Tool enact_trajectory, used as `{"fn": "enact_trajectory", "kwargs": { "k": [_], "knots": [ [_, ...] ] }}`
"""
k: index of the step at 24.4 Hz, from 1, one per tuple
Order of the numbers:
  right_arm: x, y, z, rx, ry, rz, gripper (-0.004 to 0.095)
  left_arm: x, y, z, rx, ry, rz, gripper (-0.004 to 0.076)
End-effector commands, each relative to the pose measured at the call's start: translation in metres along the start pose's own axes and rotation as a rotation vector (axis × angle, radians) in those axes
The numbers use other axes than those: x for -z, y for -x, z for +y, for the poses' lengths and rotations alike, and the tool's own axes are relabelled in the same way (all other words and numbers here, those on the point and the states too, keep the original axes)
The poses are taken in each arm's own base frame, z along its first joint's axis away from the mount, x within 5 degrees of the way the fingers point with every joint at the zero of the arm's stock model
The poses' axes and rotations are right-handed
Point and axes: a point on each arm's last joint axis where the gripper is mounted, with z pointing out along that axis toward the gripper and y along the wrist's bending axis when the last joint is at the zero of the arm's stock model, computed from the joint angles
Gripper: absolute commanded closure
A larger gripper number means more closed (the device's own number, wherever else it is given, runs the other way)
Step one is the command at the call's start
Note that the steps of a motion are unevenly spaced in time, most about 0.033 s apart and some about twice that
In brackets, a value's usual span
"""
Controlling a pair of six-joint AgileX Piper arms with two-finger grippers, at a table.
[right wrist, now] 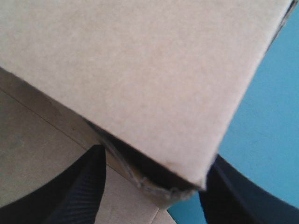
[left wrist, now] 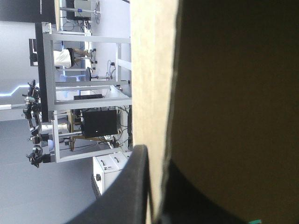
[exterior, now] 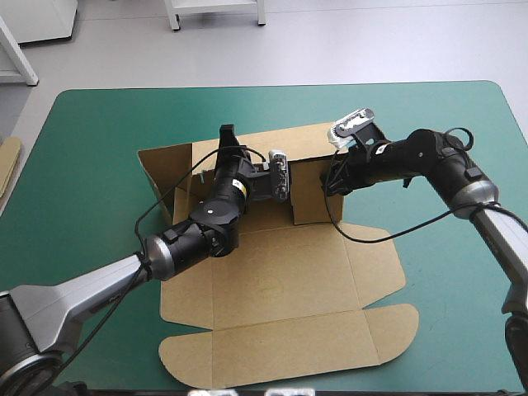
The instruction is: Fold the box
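The brown box [exterior: 280,285] lies mid-table, its lid and front flaps flat toward the near edge and its back wall [exterior: 301,142] raised. My left gripper [exterior: 227,142] reaches over the back wall near its left end. In the left wrist view the left gripper [left wrist: 156,156] is shut on the box [left wrist: 154,70], the board's edge running between the black fingers [left wrist: 128,186]. My right gripper [exterior: 332,177] is at the raised right side wall [exterior: 313,198]. In the right wrist view the right gripper [right wrist: 156,158] is open, its fingers [right wrist: 84,186] astride a folded corner of the box [right wrist: 140,70].
An edge of more brown board [exterior: 7,161] shows at the table's left edge. Bare teal-green cover [exterior: 462,280] lies to the right of the box, and more of it between the box and the left edge.
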Motion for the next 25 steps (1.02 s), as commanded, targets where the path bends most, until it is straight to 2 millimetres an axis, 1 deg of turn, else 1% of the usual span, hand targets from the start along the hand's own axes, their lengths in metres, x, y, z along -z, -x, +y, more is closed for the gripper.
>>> {"fn": "enact_trajectory", "kwargs": {
  "k": [1,5,7,8,9,12,13,21,23,25],
  "knots": [
    [0.018,0.019,0.008,-0.011,-0.017,-0.143,0.0423,0.011,0.003,0.011,0.054,0.019,-0.05,0.0732],
    [0.017,0.019,0.007,0.002,-0.017,-0.142,0.0468,0.011,0.003,0.011,0.054,0.019,-0.05,0.0732],
    [0.016,0.019,0.007,0.001,-0.015,-0.137,0.0534,0.011,0.003,0.011,0.052,0.02,-0.05,0.0732],
    [0.015,0.019,0.007,-0.005,-0.008,-0.135,0.0602,0.011,0.003,0.012,0.049,0.023,-0.048,0.0732],
    [0.014,0.018,0.007,-0.007,-0.004,-0.13,0.0646,0.011,0.003,0.012,0.046,0.025,-0.048,0.0732],
    [0.014,0.018,0.009,0.001,0.014,-0.127,0.0875,0.011,0.003,0.014,0.054,0.049,-0.051,0.0732],
    [0.014,0.018,0.009,0.004,0.019,-0.129,0.0926,0.011,0.003,0.014,0.054,0.049,-0.051,0.0732],
    [0.014,0.018,0.01,0.004,0.025,-0.133,0.0925,0.012,0.0,0.016,0.079,0.052,-0.028,0.0731],
    [0.014,0.018,0.01,0.004,0.025,-0.133,0.0925,0.019,-0.002,0.02,0.121,0.047,-0.039,0.0718],
    [0.014,0.018,0.01,0.006,0.024,-0.132,0.0925,0.029,-0.004,0.025,0.204,0.014,-0.067,0.0669]
  ]
}}
